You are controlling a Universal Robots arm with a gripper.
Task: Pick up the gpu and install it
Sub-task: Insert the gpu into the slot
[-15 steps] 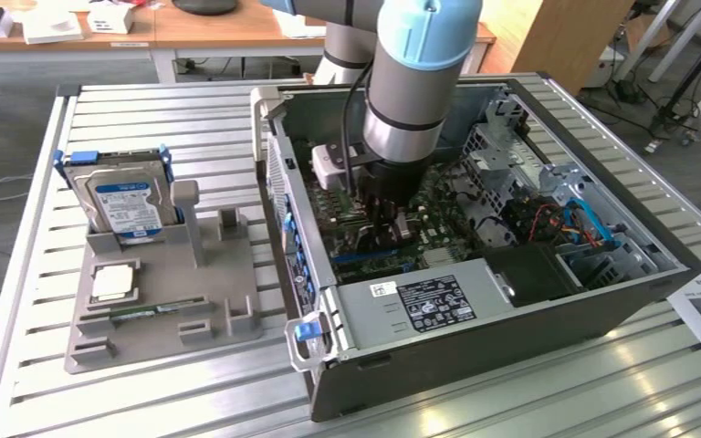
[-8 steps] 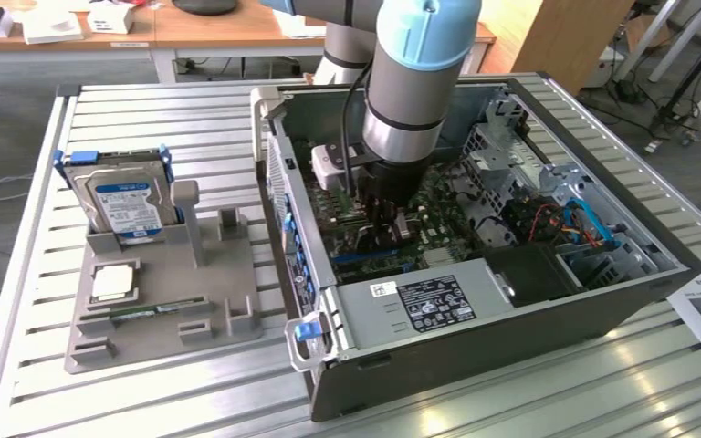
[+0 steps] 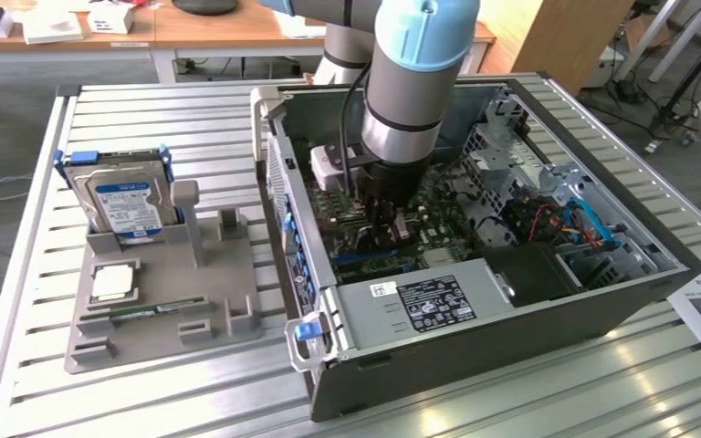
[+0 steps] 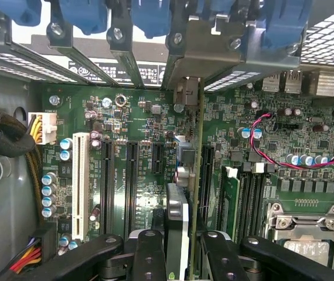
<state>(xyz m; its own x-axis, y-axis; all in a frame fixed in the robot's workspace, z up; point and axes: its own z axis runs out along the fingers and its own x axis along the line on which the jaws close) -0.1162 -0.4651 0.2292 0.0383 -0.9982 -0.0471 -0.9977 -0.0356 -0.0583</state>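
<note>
The gpu (image 4: 197, 146) stands on edge inside the open computer case (image 3: 473, 338), a thin board seen edge-on with its silver end bracket (image 4: 211, 55) up against the case's rear slot openings. It runs along the motherboard (image 4: 126, 123) beside the long black expansion slots (image 4: 130, 181). My gripper (image 4: 184, 257) is shut on the gpu, one black finger (image 4: 149, 257) on each side of it. In the exterior view the gripper (image 3: 381, 205) reaches down into the case over the motherboard, with the gpu (image 3: 375, 235) under it.
Blue slot latches (image 4: 149, 14) line the case's rear wall. A red and black wire (image 4: 272, 146) and the CPU socket (image 4: 302, 234) lie beside the gpu. A grey holder (image 3: 156, 292) at the exterior view's left carries a hard drive (image 3: 125, 201).
</note>
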